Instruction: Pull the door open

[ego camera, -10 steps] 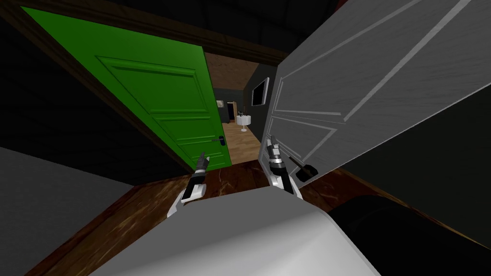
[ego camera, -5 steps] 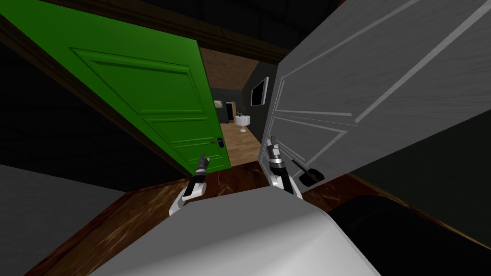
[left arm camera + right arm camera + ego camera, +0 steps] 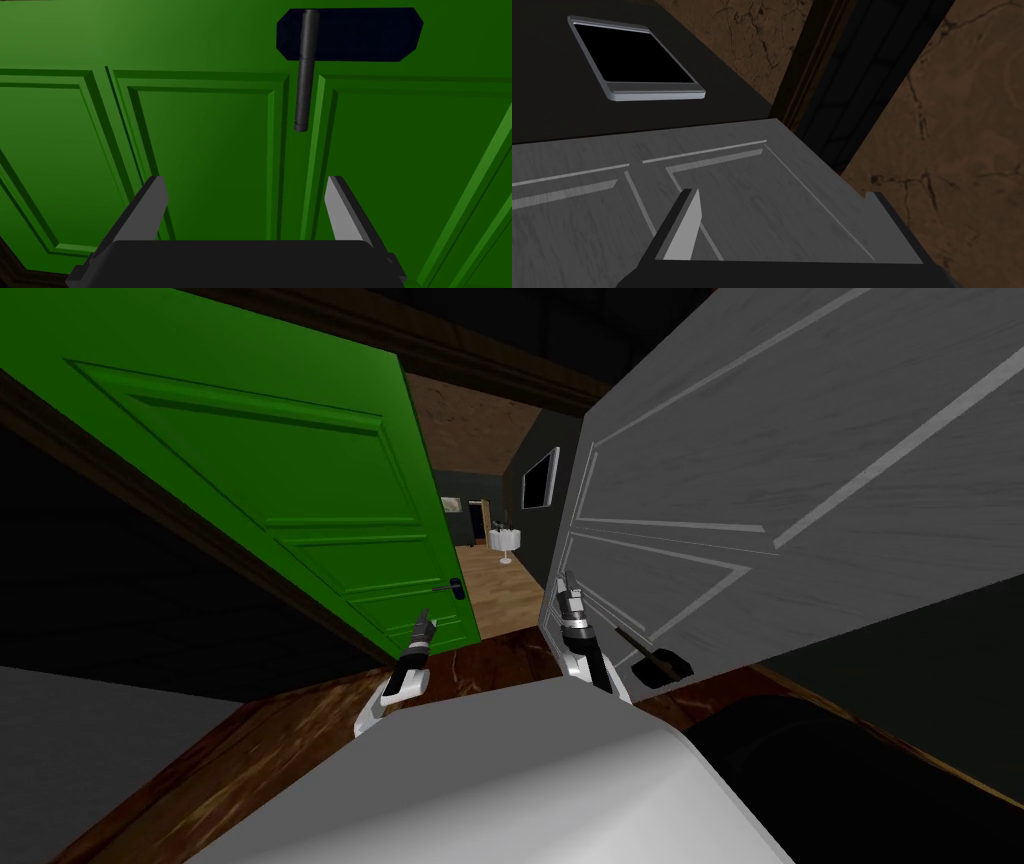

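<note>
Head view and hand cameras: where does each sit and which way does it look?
Head view: on the head, forward and down at green door, grey door; left gripper, right gripper show.
Left wrist view: left hand, facing the dark handle; open fingers show.
Right wrist view: right hand, along grey door; both open fingers show.
Shared: head, left wrist views both see green door.

This is the inside of a house, at a doorway between rooms. A panelled green door with a dark lever handle hangs in a dark wooden frame, facing a grey panelled door. Beyond the green door's edge is a hallway with a pale wood floor, a small white table and a framed wall panel.
</note>
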Tool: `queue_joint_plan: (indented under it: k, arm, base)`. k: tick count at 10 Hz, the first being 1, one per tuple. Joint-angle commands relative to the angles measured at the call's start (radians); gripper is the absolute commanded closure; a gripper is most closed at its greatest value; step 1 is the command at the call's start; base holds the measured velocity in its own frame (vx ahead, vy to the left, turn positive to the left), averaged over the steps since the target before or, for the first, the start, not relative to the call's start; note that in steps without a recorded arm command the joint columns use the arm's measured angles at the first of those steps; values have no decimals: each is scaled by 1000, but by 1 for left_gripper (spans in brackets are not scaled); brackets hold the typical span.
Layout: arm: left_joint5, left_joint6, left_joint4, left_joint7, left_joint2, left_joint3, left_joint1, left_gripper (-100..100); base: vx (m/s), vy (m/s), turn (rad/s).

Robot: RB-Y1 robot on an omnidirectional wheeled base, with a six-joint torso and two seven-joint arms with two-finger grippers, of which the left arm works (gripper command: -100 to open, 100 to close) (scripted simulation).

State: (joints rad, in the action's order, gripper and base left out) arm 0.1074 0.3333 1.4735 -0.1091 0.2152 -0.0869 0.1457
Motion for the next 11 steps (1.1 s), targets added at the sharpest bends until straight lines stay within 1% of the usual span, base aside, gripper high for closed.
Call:
queue_joint_plan:
  k: [1, 2, 3, 4, 5, 8, 9, 10, 11]
  arm:
    - [2, -3, -29, -3, 4, -3, -14, -100]
    - [5, -8, -57, -7, 10, -7, -27, -100]
    - [6, -10, -71, -9, 12, -9, -34, -100]
    - [9, -14, -95, -12, 17, -12, -45, -100]
    - [10, -15, -107, -14, 19, -13, -50, -100]
    - [16, -25, -169, -23, 30, -21, -79, -100]
    - [17, -28, -185, -25, 33, -23, -87, -100]
    - [17, -27, -174, -25, 34, -22, -84, -100]
    - [29, -15, -200, -42, 61, -40, -82, -100]
  base:
    - [96, 15, -31]
    - [126, 31, -48]
    - [119, 26, -40]
    - [146, 12, -41]
    - [139, -6, -36]
    - [162, 30, -39]
    - [206, 62, -36]
    - [91, 27, -8]
    - [147, -18, -164]
